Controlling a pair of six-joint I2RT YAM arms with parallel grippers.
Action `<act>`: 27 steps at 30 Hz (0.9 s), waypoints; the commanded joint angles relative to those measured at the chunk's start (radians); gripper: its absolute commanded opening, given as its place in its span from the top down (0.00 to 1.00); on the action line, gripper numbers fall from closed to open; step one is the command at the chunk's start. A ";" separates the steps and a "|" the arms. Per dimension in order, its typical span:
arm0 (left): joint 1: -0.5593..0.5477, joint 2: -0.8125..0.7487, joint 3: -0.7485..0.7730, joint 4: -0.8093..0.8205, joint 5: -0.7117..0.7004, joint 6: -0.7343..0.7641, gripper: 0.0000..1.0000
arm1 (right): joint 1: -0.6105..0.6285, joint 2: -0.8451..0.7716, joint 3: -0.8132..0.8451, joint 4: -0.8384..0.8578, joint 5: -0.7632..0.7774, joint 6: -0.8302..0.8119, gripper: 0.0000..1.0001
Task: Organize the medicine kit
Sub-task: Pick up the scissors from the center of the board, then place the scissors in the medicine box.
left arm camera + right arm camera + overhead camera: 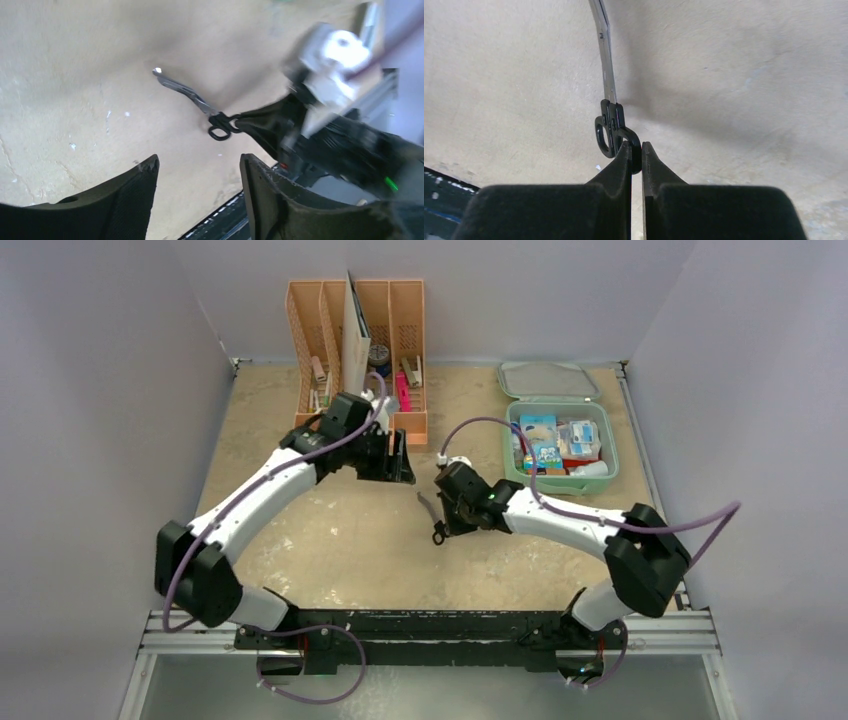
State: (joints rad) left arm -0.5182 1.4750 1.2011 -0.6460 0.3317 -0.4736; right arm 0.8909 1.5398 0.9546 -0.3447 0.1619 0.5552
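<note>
The right claw [636,150], clenched on the black handle loop of the steel-bladed scissors [606,75], holds them left of the open mint-green zip-case medicine kit [548,380], long axis roughly parallel to its left wall; we judge this arm nearer to it than the released left claw [200,165].

Peach-orange slotted desk organizer [407,315], far left of tan worktop [340,550]. Contents: upright white panel [355,335], dark roll [379,355], pink item [403,395]. Pale grey walls [100,390] surround.
</note>
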 commanded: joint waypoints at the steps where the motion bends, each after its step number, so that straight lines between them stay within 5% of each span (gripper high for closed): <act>1: 0.000 -0.111 0.104 -0.103 0.091 0.058 0.38 | -0.063 -0.088 0.072 -0.073 -0.031 -0.020 1.00; 10: 0.001 -0.262 0.093 -0.081 0.219 0.062 0.29 | -0.239 -0.198 0.243 -0.244 0.044 -0.108 1.00; 19: 0.000 -0.295 -0.070 -0.008 0.148 0.203 0.28 | -0.534 -0.197 0.382 -0.370 0.084 -0.218 1.00; 27: 0.001 -0.214 -0.141 0.017 0.092 0.268 0.28 | -0.817 -0.162 0.359 -0.295 -0.077 -0.261 1.00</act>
State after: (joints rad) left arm -0.5182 1.2411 1.0840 -0.6773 0.4580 -0.2710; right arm 0.1761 1.3544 1.2984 -0.6601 0.1753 0.3447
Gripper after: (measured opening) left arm 0.716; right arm 0.046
